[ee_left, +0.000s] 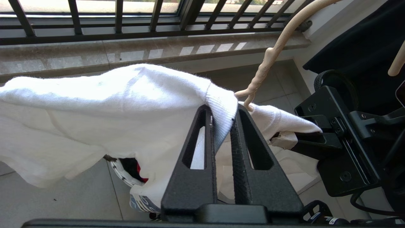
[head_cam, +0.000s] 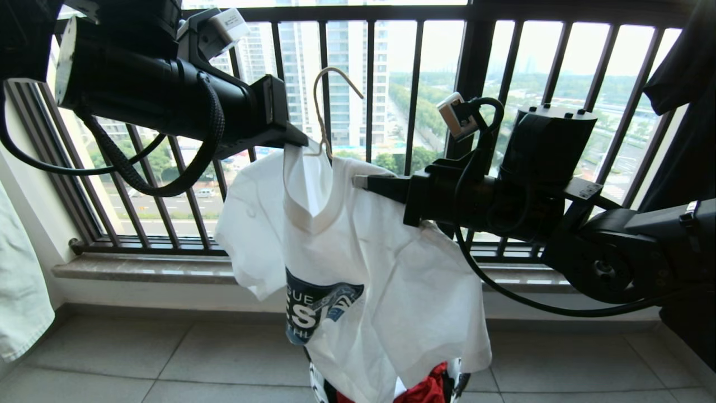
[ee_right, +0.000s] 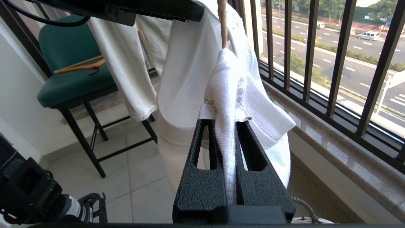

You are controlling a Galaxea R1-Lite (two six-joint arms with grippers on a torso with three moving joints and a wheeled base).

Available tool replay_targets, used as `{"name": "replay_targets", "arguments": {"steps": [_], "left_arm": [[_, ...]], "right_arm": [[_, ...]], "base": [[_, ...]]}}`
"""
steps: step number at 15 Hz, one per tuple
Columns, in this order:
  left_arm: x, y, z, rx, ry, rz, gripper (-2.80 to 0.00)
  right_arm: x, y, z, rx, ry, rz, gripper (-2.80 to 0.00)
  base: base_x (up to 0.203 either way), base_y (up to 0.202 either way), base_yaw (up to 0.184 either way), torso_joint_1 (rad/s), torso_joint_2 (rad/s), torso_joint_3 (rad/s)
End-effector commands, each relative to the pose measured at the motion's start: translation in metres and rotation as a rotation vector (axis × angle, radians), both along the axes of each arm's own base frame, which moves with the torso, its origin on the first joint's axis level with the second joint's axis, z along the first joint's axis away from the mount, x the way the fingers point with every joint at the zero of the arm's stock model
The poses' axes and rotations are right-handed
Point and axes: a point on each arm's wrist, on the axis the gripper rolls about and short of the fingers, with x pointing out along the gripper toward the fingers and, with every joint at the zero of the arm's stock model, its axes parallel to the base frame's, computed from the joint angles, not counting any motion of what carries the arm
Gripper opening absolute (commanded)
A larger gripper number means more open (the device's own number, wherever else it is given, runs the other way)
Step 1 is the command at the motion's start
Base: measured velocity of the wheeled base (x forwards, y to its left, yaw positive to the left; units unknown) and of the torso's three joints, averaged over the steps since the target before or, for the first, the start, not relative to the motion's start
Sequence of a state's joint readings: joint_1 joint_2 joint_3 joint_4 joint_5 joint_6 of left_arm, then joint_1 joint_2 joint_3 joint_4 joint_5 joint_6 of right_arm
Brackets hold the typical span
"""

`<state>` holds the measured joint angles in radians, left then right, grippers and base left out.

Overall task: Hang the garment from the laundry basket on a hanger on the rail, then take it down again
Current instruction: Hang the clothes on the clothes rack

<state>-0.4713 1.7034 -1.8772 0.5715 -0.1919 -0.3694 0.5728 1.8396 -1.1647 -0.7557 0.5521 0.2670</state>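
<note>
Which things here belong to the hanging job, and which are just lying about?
Job: T-shirt, wire hanger, left gripper and right gripper pinching its neckline.
Lying about: green chair, wooden hanger on it, black garment.

T-shirt [head_cam: 358, 268]: soft matt white knit cloth, ribbed at the collar, flat dark blue print lower centre of the head view; wire hanger [head_cam: 323, 106]: smooth cream coating, twisted at the neck; left gripper [ee_left: 221, 118] and right gripper [ee_right: 228, 126]: matt black plastic with a grainy texture, fine ridges on the inner faces; window railing [head_cam: 414, 84]: dark painted metal bars, satin; sill [head_cam: 140, 267]: polished grey stone, slightly reflective; floor [head_cam: 112, 358]: matt grey tiles; chair [ee_right: 68, 63], upper left of the right wrist view: green leather-like seat, black metal legs.
</note>
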Motion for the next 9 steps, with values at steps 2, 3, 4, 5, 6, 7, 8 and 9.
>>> {"name": "replay_targets", "arguments": {"steps": [2, 3, 4, 5, 6, 7, 8, 9], "left_arm": [[-0.003, 0.001, 0.001, -0.002, -0.001, -0.001, 0.00], [-0.004, 0.002, 0.002, -0.002, -0.003, -0.001, 0.00], [-0.004, 0.002, 0.002, -0.003, -0.004, -0.001, 0.00], [-0.006, 0.003, 0.003, -0.003, -0.004, -0.001, 0.00], [-0.008, 0.004, 0.004, -0.003, -0.004, 0.000, 0.00], [-0.013, 0.007, 0.004, -0.002, -0.003, 0.001, 0.00], [-0.018, 0.010, 0.004, -0.001, -0.005, 0.002, 0.00], [-0.025, 0.014, 0.007, -0.004, -0.013, 0.006, 0.00]], "right_arm": [[0.000, 0.000, 0.001, 0.003, -0.003, 0.003, -2.80], [0.000, 0.000, 0.001, 0.004, -0.004, 0.003, -2.80], [0.000, 0.000, 0.001, 0.005, -0.003, 0.003, -2.80], [0.000, 0.000, 0.001, 0.005, -0.003, 0.004, -2.80], [-0.001, 0.000, 0.001, 0.008, -0.005, 0.004, -2.80], [-0.001, -0.001, 0.002, 0.013, -0.014, 0.004, -2.80], [0.000, 0.000, 0.002, 0.015, -0.015, 0.005, -2.80], [0.000, 0.000, 0.002, 0.015, -0.014, 0.005, -2.80]], "base": [[0.000, 0.000, 0.000, 0.000, 0.00, 0.000], [0.000, 0.000, 0.000, 0.000, 0.00, 0.000], [0.000, 0.000, 0.000, 0.000, 0.00, 0.000], [0.000, 0.000, 0.000, 0.000, 0.00, 0.000], [0.000, 0.000, 0.000, 0.000, 0.00, 0.000], [0.000, 0.000, 0.000, 0.000, 0.00, 0.000], [0.000, 0.000, 0.000, 0.000, 0.00, 0.000], [0.000, 0.000, 0.000, 0.000, 0.00, 0.000]]}}
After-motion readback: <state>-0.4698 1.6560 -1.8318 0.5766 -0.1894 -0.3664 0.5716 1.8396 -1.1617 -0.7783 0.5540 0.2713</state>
